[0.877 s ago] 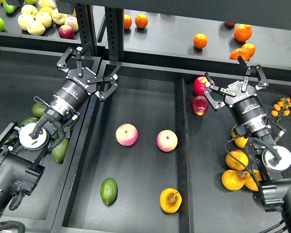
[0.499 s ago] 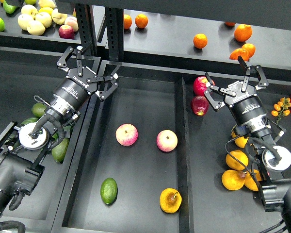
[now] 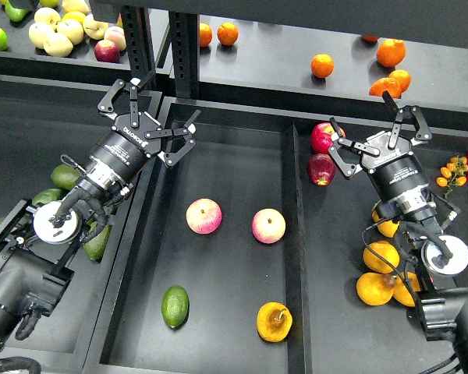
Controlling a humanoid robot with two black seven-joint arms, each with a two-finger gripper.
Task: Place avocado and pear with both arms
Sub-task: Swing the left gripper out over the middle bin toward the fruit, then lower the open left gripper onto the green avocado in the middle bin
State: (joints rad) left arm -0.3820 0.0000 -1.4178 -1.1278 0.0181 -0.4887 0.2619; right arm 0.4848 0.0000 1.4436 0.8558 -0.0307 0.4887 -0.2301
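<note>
Black ribbed arms, silver joint discs, cables

Small dark green egg-shaped avocado point(image 3: 175, 306) lies well below the open left pincer point(image 3: 150, 119), golden-orange dimpled pear point(image 3: 274, 322) to its right

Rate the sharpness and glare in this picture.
Head view: sharp throughout; small green egg-shaped avocado and golden orange-yellow pear crisp, each with a small highlight; soft sheen on the matte black tray floor; shadows faint.
</note>
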